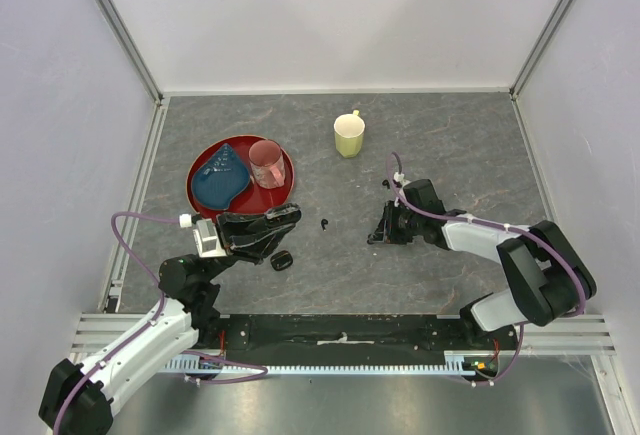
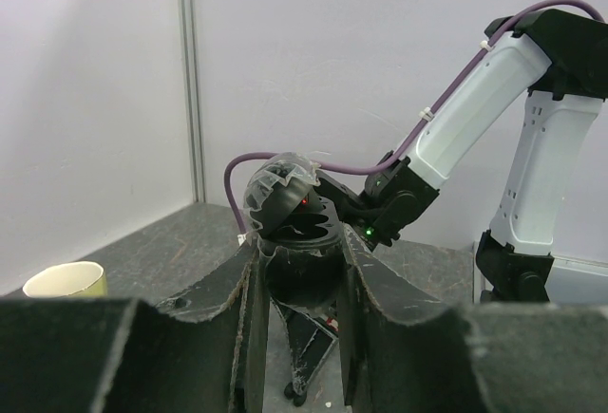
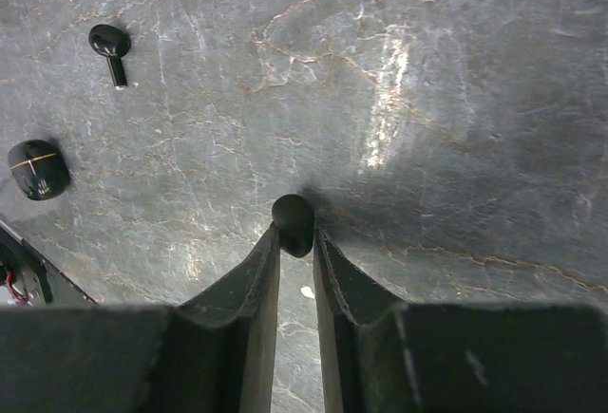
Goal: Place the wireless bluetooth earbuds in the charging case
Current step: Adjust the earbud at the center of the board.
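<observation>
My left gripper (image 1: 284, 223) is shut on an open black charging case (image 2: 302, 259), held above the table with its lid (image 2: 275, 195) tipped up. My right gripper (image 1: 379, 235) is down at the table, shut on a tiny black earbud (image 3: 293, 221) pinched at its fingertips (image 3: 266, 247). A second earbud (image 1: 325, 223) with a short stem lies loose on the table between the two grippers; it also shows in the right wrist view (image 3: 110, 45). A closed glossy black oval pod (image 1: 281, 260) lies on the table just below my left gripper, and shows in the right wrist view (image 3: 38, 168).
A yellow mug (image 1: 349, 135) stands at the back centre. A red plate (image 1: 205, 200) at the left holds a blue piece (image 1: 222, 177) and a pink cup (image 1: 266, 163). The enclosure walls and a metal rail (image 1: 140, 205) bound the grey table.
</observation>
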Robot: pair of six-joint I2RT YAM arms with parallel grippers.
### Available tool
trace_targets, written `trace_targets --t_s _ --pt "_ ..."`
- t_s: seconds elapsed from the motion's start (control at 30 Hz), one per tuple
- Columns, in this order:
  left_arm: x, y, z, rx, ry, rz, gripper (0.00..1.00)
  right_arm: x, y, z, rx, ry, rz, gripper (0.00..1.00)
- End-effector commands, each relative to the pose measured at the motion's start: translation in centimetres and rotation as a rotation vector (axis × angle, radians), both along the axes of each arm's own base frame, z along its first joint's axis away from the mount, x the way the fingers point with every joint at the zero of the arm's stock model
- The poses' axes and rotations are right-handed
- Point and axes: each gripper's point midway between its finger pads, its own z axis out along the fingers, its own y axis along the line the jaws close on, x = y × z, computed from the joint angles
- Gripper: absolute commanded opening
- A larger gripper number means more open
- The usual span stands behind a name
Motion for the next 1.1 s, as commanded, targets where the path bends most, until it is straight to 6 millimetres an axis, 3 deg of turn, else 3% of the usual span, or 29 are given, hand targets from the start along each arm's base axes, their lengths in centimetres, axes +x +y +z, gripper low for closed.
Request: trace_targets --t_s 0.0,0.17,0.23,0.47,0.8,0.9,1.03,1.07 --pt "0.3 0.4 0.4 -0.004 -0.037 0.042 0.02 0.6 0.6 0.1 0.002 -0.019 0.006 0.26" --pt "0.3 0.4 0.2 -0.002 -0.035 0.041 0.02 0.6 0.7 0.2 0.006 -0.023 0.007 0.20" --pt "0.4 0.5 0.3 -0.004 -0.036 0.045 0.02 0.7 0.8 0.4 0.009 -0.028 0.007 0.10" --pt "0.4 0.5 0.1 0.004 -0.037 0.054 0.02 1.0 1.4 1.9 0.049 -0.044 0.011 0.00" --pt "1.0 0.6 -0.2 0.032 -0.049 0.091 0.02 1.6 3.1 10.0 0.169 -0.152 0.062 0.00" --pt "1.1 0.6 -0.2 0.034 -0.047 0.093 0.02 1.9 2.9 11.5 0.162 -0.182 0.054 0.00" --pt "1.1 0.5 0.0 0.031 -0.046 0.089 0.02 2.5 1.3 10.4 0.038 -0.186 0.031 0.00" --pt "1.1 0.5 0.1 0.029 -0.048 0.088 0.02 2.0 0.2 9.3 -0.026 -0.144 0.014 0.00"
